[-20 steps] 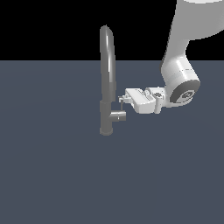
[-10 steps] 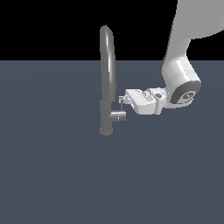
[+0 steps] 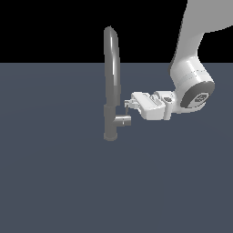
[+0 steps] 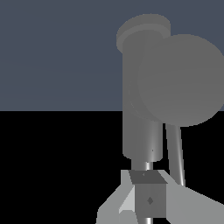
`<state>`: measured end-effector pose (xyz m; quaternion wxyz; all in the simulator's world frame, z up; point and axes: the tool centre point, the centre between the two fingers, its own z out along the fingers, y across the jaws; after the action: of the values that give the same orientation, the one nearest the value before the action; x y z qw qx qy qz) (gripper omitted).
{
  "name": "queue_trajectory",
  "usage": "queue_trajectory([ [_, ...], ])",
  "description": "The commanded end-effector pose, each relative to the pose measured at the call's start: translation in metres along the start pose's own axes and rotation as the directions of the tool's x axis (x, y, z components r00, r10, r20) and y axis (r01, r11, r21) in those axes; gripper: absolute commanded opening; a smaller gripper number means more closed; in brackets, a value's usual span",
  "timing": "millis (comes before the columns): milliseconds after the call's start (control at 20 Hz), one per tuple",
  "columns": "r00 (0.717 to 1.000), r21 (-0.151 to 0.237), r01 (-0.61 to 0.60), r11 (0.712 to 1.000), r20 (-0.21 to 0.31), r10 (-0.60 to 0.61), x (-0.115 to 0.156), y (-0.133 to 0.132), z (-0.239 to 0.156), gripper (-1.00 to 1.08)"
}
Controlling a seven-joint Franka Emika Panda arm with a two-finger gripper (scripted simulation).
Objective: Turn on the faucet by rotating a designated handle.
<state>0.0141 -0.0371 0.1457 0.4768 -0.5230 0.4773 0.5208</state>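
The faucet (image 3: 110,82) is a tall grey gooseneck tap standing upright on the dark floor. A short stub (image 3: 123,120) sticks out of its base toward the exterior view's right. The handle (image 3: 126,110) is a thin pin rising from that stub. My gripper (image 3: 128,104) reaches in level from the exterior view's right, with its tips at the top of the pin. In the wrist view the stub's round end (image 4: 181,81) and the pin (image 4: 175,153) are close. The fingers (image 4: 148,200) look closed together, and the pin runs beside them, not between them.
The dark grey floor (image 3: 54,182) spreads flat around the faucet. My white arm (image 3: 191,86) comes down from the upper part of the exterior view's right. Nothing else stands nearby.
Almost nothing has changed. The wrist has shifted very slightly to the exterior view's right, and the fingertips stay at the handle pin.
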Motion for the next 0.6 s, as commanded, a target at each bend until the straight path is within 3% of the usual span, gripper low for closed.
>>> queue_trajectory([
  [0,1.000,-0.001,-0.001,1.000,0.001,0.001,0.000,0.006,0.000,-1.00],
  [450,1.000,-0.003,-0.001,1.000,0.002,0.001,0.000,0.034,0.000,-1.00],
  [550,1.000,0.001,0.011,1.000,-0.003,-0.011,-0.003,0.026,0.000,-1.00],
])
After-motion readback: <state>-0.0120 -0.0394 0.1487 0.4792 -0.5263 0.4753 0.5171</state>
